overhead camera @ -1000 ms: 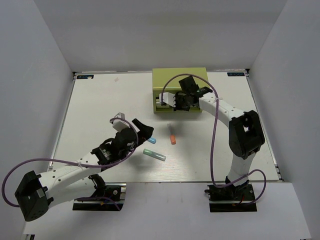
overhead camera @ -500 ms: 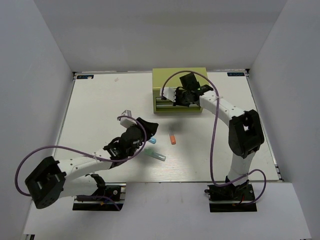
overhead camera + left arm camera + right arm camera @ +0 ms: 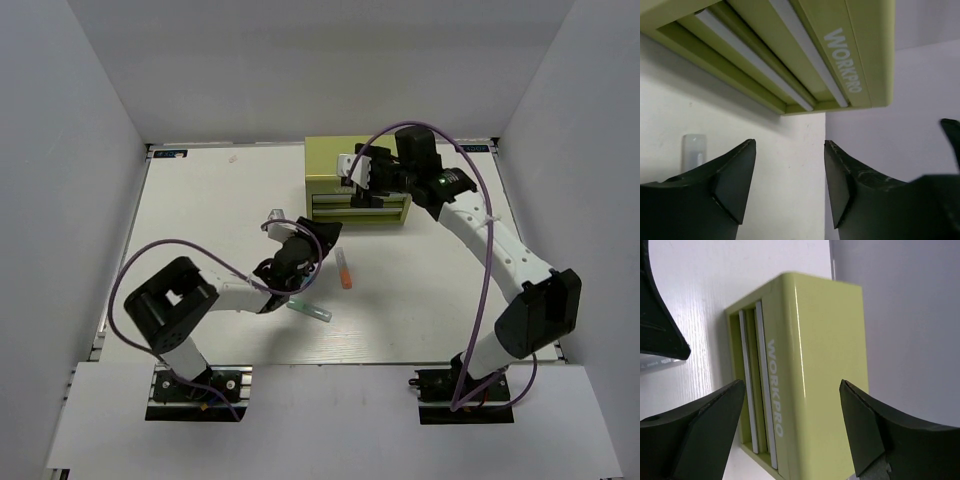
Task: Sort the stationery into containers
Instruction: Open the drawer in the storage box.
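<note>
The yellow-green toolbox (image 3: pixel 325 165) stands at the back of the table with both front drawers pushed in. It also shows as the toolbox (image 3: pixel 840 50) in the left wrist view and the toolbox (image 3: pixel 825 365) in the right wrist view. My right gripper (image 3: pixel 358 178) hovers over its top, open and empty (image 3: pixel 792 382). An orange-ended stick (image 3: pixel 345 271) lies in front of the toolbox, and a green-ended one (image 3: pixel 311 311) lies nearer me. My left gripper (image 3: pixel 322 238) is low, just left of the orange stick, facing the drawers. It is open with nothing between its fingers (image 3: pixel 790 145). A pale translucent stick end (image 3: pixel 694 152) shows beside the left finger.
White table with grey walls on three sides. The right arm's purple cable (image 3: pixel 487 300) loops over the right half. The left arm's elbow (image 3: pixel 165 305) lies across the near left. The table's right edge (image 3: pixel 826 130) shows past the toolbox corner.
The right gripper has let go of the drawer front, opened and risen above the toolbox; the drawer now sits shut. The left arm has swung forward toward the toolbox, its jaws narrower than before.
</note>
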